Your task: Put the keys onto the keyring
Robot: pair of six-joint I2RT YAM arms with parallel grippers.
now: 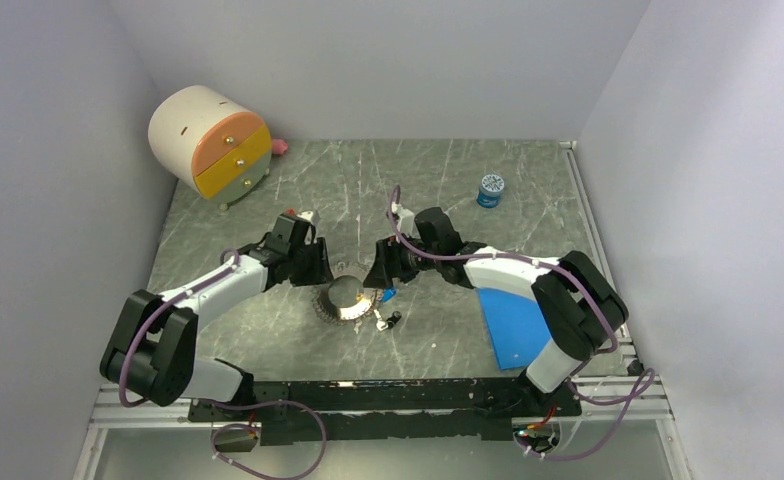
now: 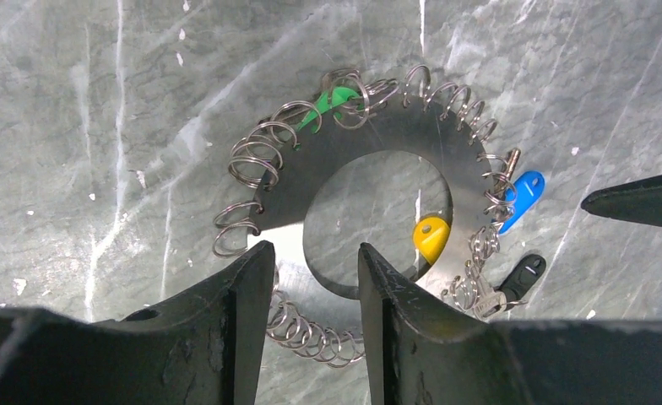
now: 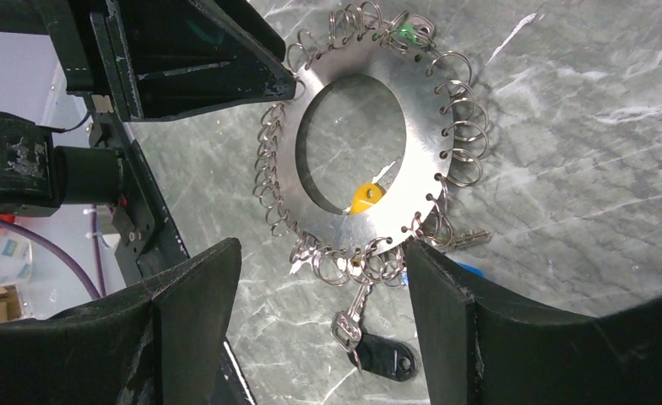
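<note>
The keyring is a flat silvery hoop edged with small wire loops, lying on the marble table. Keys with green, blue and black heads hang from its loops, and a yellow one lies in the hole. My left gripper is open, its fingers half apart over the hoop's near band; contact is unclear. My right gripper stands wide open at the opposite rim. The black key lies on the table, clear of its fingers.
A round cabinet with orange and yellow drawers stands at the back left. A small blue jar sits at the back right. A blue sheet lies under the right arm. Grey walls enclose the table on three sides.
</note>
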